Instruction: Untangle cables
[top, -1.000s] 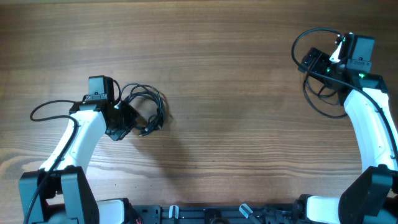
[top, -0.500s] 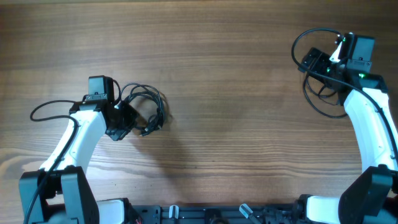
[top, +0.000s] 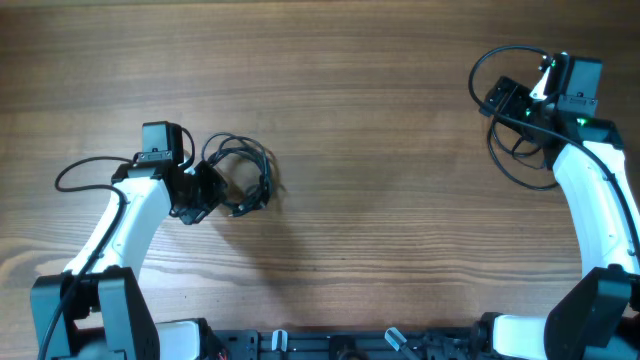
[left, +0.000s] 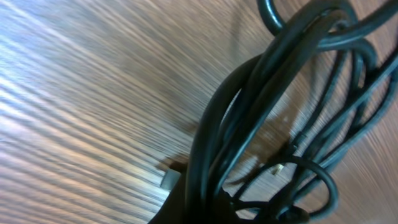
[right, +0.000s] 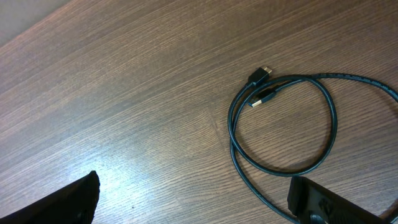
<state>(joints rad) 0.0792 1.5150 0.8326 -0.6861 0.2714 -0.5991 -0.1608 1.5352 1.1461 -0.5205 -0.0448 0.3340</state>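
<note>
**On a wooden table, one arm grips a knot of cables as the other hangs wide open**

At the left side of the wooden table, the left gripper is pinched tight on the cable bundle, a loose nest of thin black loops lying just to the right of the arm's wrist. From the left wrist camera, several strands of the bundle rise out of the bottom of the frame, where the jaws meet, and fan out over the wood grain. The strands cross one another in overlapping curves. How many separate cords make up the knot cannot be told.

Far across the table, near the right rear corner, the right gripper has its jaws spread fully apart and holds nothing. Its wrist camera shows the two dark fingers at the lower edges of the frame, with bare wood between them. Beyond them a single cable lies flat on the table in one round loop. Its two plug ends rest close beside each other at the top of the loop. One length of the cord runs off the right edge of the frame. This cable lies well apart from the bundle on the left.
</note>
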